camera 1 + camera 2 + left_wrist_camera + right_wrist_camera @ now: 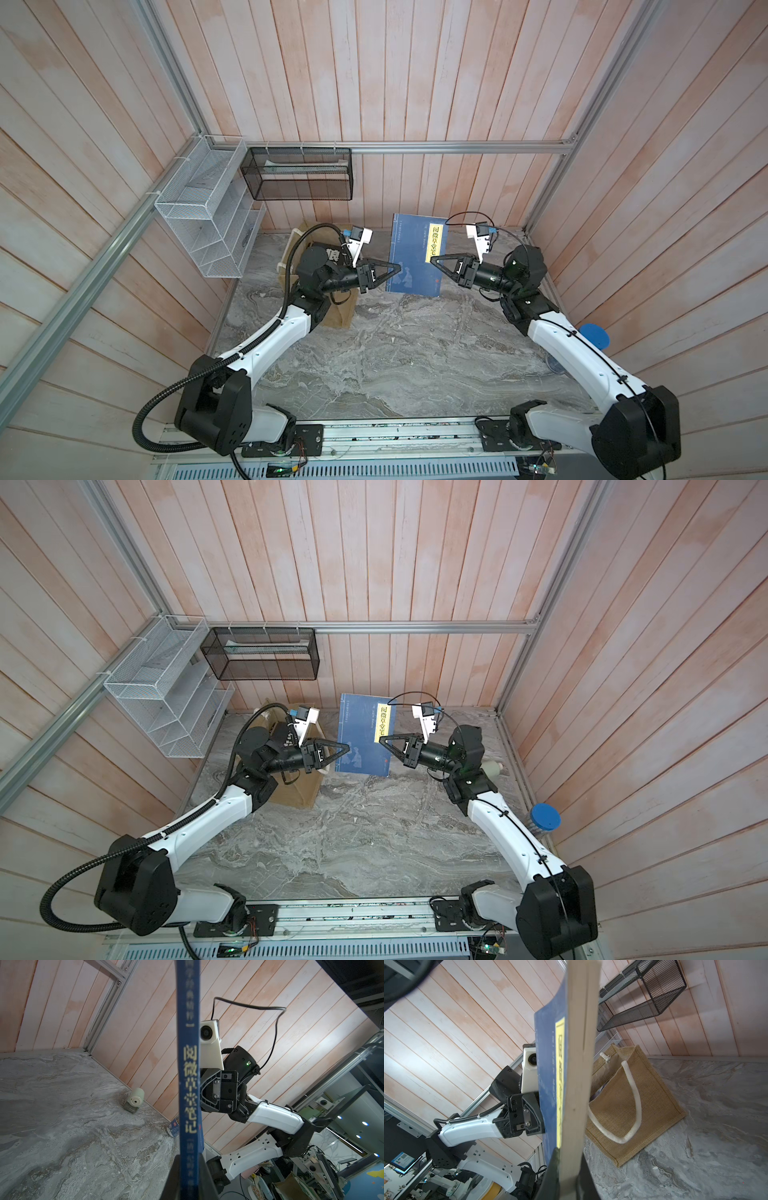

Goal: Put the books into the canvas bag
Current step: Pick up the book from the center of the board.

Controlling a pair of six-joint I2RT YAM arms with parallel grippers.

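The bench (395, 361) is carrying both arms at its near edge. Over its far half, the book (411, 253) is hanging upright, clear of the surface, with its cover facing the top camera.

The left claw (397, 268) is pinching the spine edge. In the left wrist view the spine is running between its jaws. The right claw (433, 260) is pinching the opposite page edge beside the yellow label (435, 244), and in the right wrist view the pages are sitting between its jaws. This two-sided hold is probably stopping the thin book from sagging while one claw is handing over to the other.

The bag (633, 1105) is standing just beside the book, on the left arm's side, with its rope handle (632, 1105) hanging down the facing wall. In both top views the left arm is covering most of the bag's mouth, so it is likely blocking the drop path.

A blue-lidded jar (545, 816) and a small cream device (135, 1098) are sitting by the right wall, well apart from the book. On the far walls, a black basket (299, 174) and a white basket (208, 216) are hanging above the bag's corner.
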